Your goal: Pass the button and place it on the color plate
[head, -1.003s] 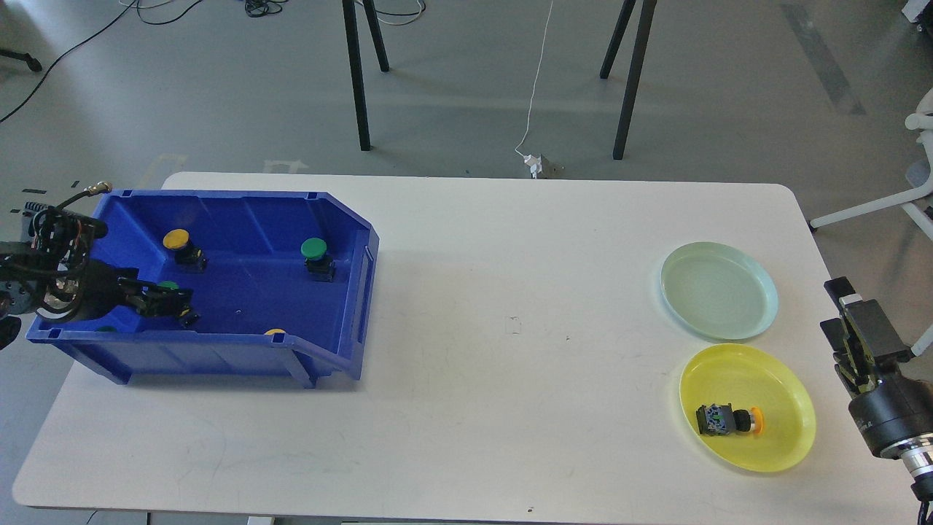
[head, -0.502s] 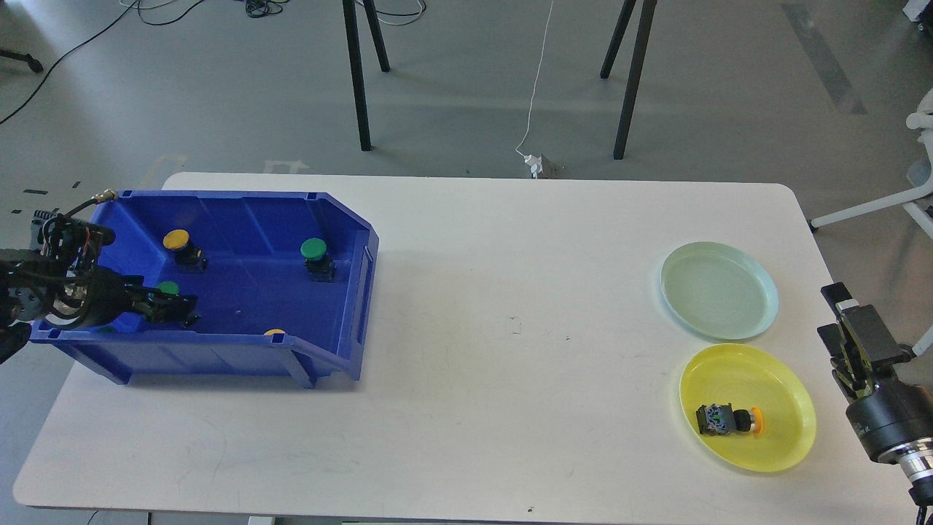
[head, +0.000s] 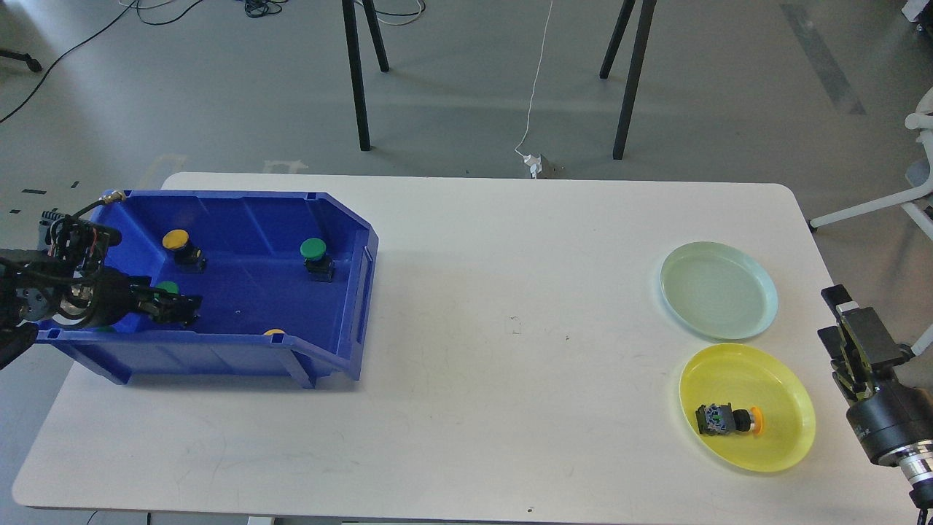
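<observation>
A blue bin [head: 219, 219] is seen at the left end of the white table [head: 474, 292], with several buttons inside it. A green-capped button [head: 169, 288] near the bin's left wall is gripped by the left gripper [head: 175, 306], whose fingers are closed against its dark body. A yellow-capped button [head: 177, 240] is placed toward the back left of the bin, a second green-capped button [head: 315, 251] toward the back right, and a sliver of another yellow cap [head: 274, 332] is visible just behind the bin's front wall. At the right end of the table, a pale green plate [head: 718, 321] is set farther back and a yellow plate [head: 787, 394] just in front of it. An orange-capped button [head: 729, 421] is laid on its side in the yellow plate. The right gripper [head: 853, 328] is held beside the table's right edge, near the two plates and apart from them; its fingers are spread.
</observation>
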Robot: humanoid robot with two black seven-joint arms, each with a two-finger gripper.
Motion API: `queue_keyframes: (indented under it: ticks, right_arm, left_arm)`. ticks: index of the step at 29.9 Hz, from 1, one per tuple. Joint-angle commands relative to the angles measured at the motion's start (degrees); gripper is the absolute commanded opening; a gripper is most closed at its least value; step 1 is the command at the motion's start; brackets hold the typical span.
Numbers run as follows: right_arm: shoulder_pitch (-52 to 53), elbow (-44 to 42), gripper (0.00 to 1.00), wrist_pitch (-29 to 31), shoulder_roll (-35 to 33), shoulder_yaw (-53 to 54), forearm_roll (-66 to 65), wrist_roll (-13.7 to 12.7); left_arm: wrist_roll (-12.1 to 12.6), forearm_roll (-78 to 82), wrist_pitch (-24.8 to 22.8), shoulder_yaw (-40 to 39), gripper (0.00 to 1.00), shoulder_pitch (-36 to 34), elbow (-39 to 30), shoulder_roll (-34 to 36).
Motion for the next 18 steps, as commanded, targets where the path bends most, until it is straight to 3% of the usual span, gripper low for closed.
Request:
queue_keyframes:
  ticks: [1,7,12,16,18]
  right_arm:
    - [-0.06,0.08,0.98,0.00,0.00,-0.06,0.00,0.00]
    - [-0.06,-0.01,0.98,0.00,0.00,-0.06,0.00,0.00]
    - [-0.14,-0.18,0.98,0.00,0.00,-0.06,0.00,0.00]
    - [-0.14,-0.36,0.98,-0.09,0.18,-0.06,0.00,0.00]
    - [-0.14,-0.36,0.98,-0.09,0.18,0.11,0.00,0.00]
  left_arm:
    - [0.00,0.31,0.02,0.04,0.63,0.13,-0.03,0.14]
    - [0.00,0.31,0.02,0.04,0.59,0.05,-0.03,0.14]
    - [0.00,0.31,0.11,0.04,0.41,0.05,-0.03,0.14]
    - [0.00,0.31,0.02,0.04,0.21,-0.13,-0.21,0.05]
    - [0.00,0.22,-0.16,-0.04,0.17,-0.30,-0.38,0.05]
